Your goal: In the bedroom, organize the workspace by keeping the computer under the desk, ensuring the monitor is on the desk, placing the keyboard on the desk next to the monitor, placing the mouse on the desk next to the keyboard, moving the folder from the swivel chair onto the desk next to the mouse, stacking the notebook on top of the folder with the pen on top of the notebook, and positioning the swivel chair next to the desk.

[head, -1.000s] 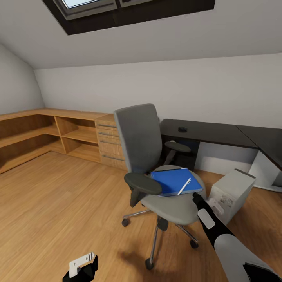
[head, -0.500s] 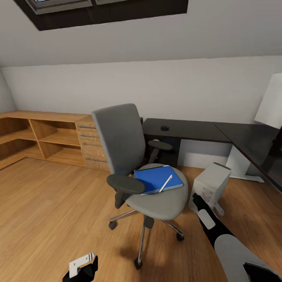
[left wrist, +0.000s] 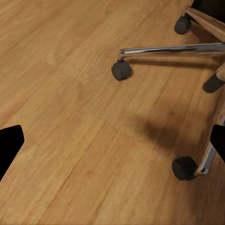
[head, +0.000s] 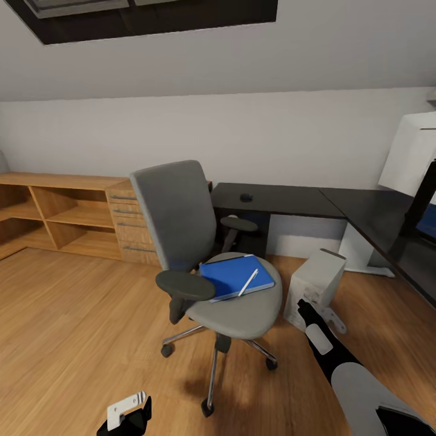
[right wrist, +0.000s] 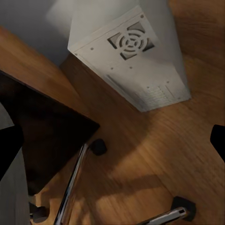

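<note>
In the head view the folder (head: 235,277) with the pen (head: 248,282) lies on the swivel chair (head: 200,242), the computer (head: 315,283) right of it before the desk (head: 275,200), while the wrist views show the left gripper (left wrist: 112,140) and right gripper (right wrist: 112,140) both spread wide above the wooden floor (left wrist: 70,117).

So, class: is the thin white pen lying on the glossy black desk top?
No, the pen lies on the blue folder on the chair seat.
</note>
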